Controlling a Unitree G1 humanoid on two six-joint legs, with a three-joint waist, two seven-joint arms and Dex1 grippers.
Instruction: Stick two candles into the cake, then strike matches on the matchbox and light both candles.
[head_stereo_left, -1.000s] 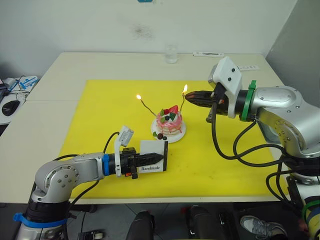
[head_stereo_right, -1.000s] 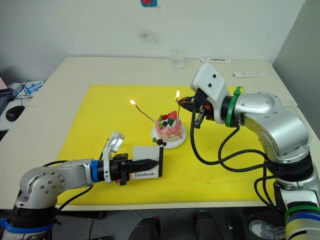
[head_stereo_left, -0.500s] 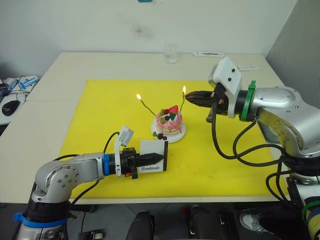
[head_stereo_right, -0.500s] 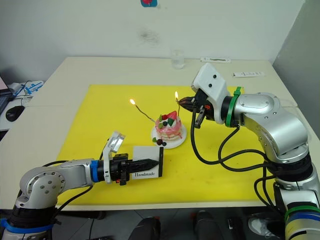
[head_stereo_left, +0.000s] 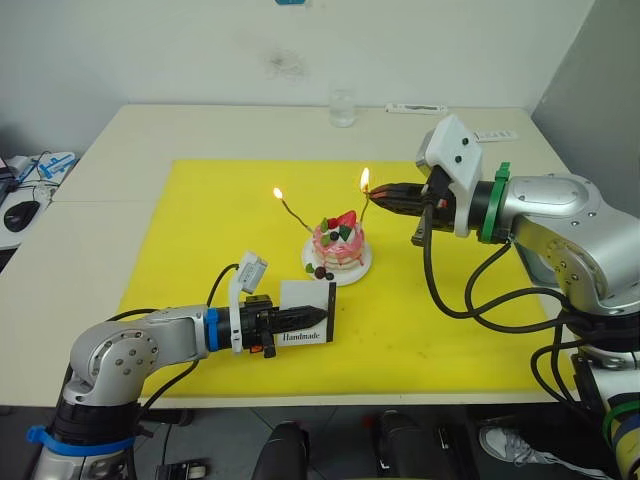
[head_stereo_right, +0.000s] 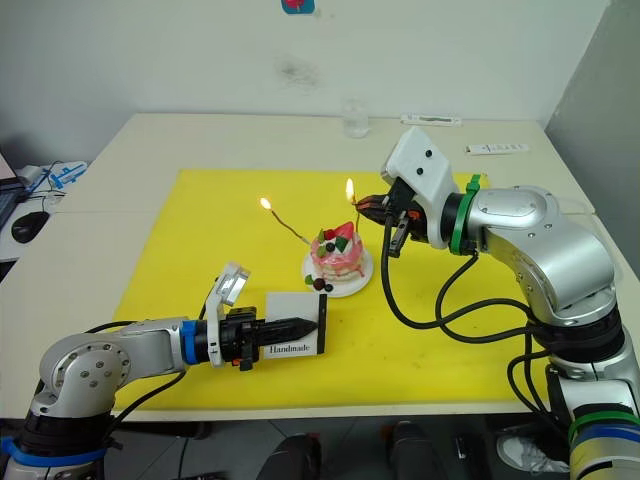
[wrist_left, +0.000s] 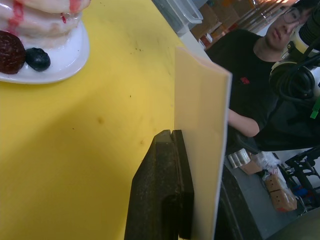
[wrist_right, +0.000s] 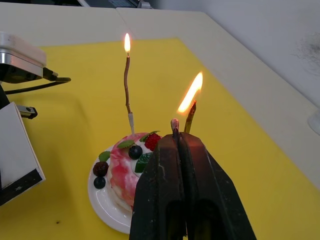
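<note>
Pink layered cake (head_stereo_left: 338, 245) on its white plate, at the middle of the yellow mat (head_stereo_left: 200, 210) covering the table (head_stereo_left: 120, 130); taken as landmark. Two wavy candles stuck in the cake: left candle (head_stereo_left: 291, 210) leaning out toward the robot's left, flame at its tip; right candle (wrist_right: 190, 117) rising near upright at the cake's right edge, tip also burning. Right pincer (head_stereo_left: 378, 196) clenched on a short match (wrist_right: 174, 125), held level and just right of the cake at flame height, match tip beside the right candle's tip; match head looks pale, own flame not discernible. Long axis of the match roughly horizontal, pointing leftward at the candle. Left pincer (head_stereo_left: 318, 314) clamped on the white matchbox (head_stereo_left: 307, 312), box held just above the mat, near and in front of the cake. Both wicks apparently alight; remaining move judged a straight withdrawal of the right arm rightward, away from the cake. Glass (head_stereo_left: 342, 106) at the far table edge, well behind the cake. Seated person (wrist_left: 250, 90) beyond the table in the left wrist view.
</note>
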